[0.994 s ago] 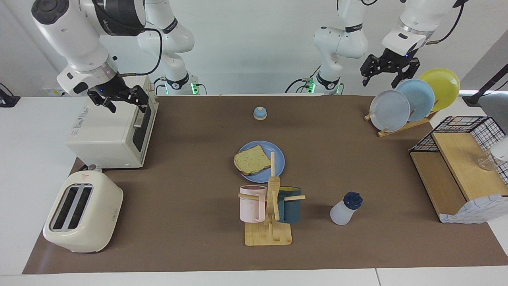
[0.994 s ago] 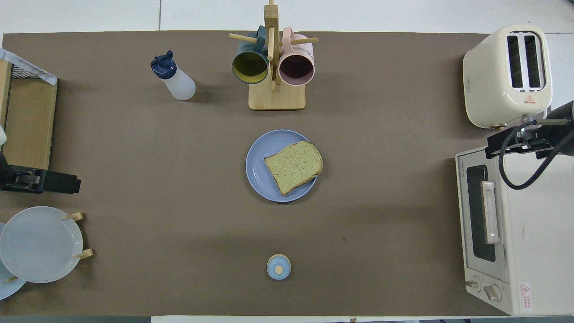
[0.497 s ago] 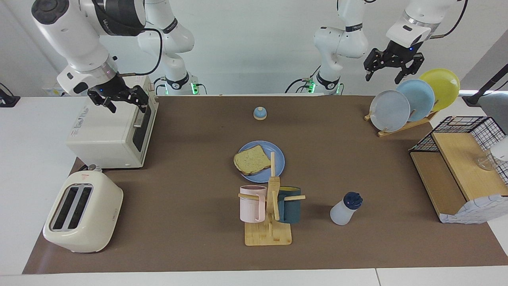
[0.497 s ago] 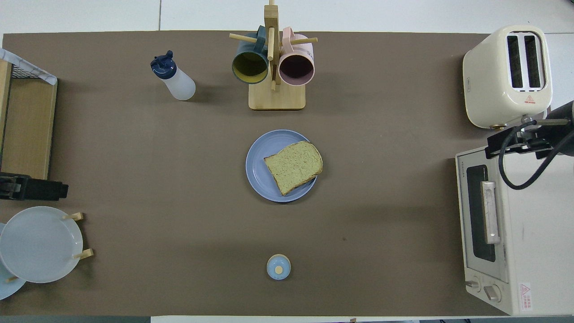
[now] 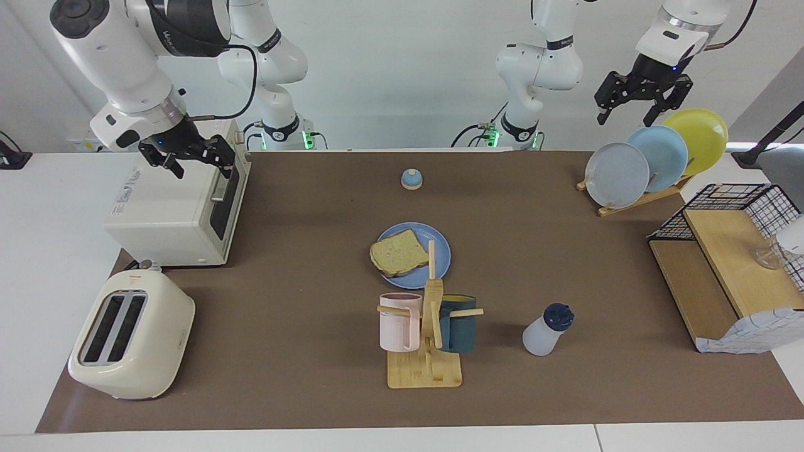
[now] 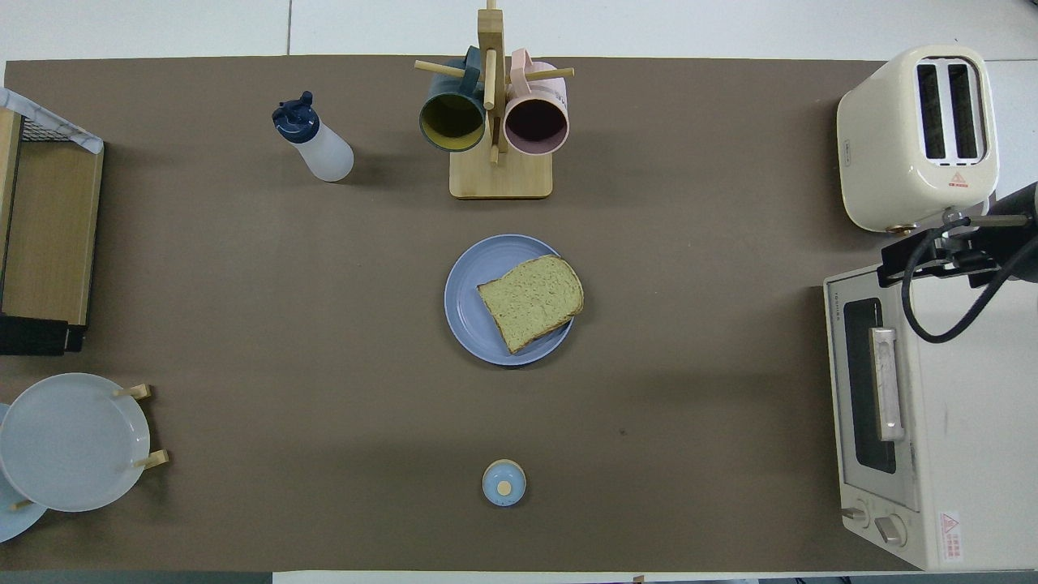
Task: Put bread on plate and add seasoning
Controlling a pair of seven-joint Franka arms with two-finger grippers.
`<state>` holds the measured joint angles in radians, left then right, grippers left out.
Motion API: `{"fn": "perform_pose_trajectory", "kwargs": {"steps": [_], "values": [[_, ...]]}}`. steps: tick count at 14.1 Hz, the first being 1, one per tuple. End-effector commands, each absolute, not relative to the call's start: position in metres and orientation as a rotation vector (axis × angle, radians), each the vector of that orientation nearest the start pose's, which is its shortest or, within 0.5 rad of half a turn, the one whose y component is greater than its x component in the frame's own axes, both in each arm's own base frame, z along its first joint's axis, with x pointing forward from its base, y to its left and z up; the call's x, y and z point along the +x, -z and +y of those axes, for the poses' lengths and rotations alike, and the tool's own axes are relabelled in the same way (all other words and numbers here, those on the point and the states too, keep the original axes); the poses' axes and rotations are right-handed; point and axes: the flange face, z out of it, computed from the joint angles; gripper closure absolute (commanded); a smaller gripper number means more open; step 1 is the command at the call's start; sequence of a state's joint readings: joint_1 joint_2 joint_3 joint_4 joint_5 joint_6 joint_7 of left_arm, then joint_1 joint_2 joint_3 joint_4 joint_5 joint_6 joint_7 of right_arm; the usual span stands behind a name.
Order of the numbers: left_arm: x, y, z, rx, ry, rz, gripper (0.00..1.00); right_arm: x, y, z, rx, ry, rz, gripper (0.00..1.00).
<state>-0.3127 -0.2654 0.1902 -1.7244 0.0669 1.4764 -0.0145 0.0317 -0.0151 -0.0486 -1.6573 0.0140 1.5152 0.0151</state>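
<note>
The bread (image 5: 395,252) lies flat on the plate (image 5: 441,253), mid-table, pushed toward the right arm's end of the plate so its crust just overhangs the rim there. The rest of the plate is bare blue. The seasoning (image 5: 546,330) stands upright w/ its dark cap on, farther from the robots than the plate and toward the left arm's end, well apart from both.

Toward the right arm's end from the bottle is the mug rack (image 5: 427,351) w/ a pink mug (image 5: 399,321) and a dark teal mug (image 5: 458,324) hung on its pegs. It's farther from the robots than the plate, just beside it. The bell (image 5: 411,179) sits alone, nearer the robots than the plate.

Left gripper (image 5: 642,103) hangs up in the air over the plate rack (image 5: 641,194), above the upright plates, jaws spread wide, holding nothing. Right gripper (image 5: 191,156) hovers over the toaster oven (image 5: 169,213) at the right arm's end, jaws also apart and empty. The toaster (image 5: 129,336) sits farther out from that oven. A wire-and-wood shelf (image 5: 728,276) stands at the left arm's end.
</note>
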Motion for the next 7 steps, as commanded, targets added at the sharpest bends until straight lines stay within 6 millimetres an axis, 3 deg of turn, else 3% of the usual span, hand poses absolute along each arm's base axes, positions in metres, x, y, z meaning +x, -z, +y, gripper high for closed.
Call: {"fn": "perform_pose_trajectory", "kwargs": {"steps": [1, 4, 7], "values": [[0.478, -0.675, -0.040, -3.088, -0.046, 0.141, 0.00, 0.535, -0.589, -0.011, -3.116, -0.184, 0.029, 0.00], [0.483, -0.673, -0.019, -3.119, -0.131, 0.069, 0.00, 0.535, -0.588, -0.011, -3.116, -0.186, 0.029, 0.00], [0.501, -0.665, -0.013, -3.131, -0.137, 0.044, 0.00, 0.535, -0.589, -0.011, -3.118, -0.184, 0.029, 0.00]]}}
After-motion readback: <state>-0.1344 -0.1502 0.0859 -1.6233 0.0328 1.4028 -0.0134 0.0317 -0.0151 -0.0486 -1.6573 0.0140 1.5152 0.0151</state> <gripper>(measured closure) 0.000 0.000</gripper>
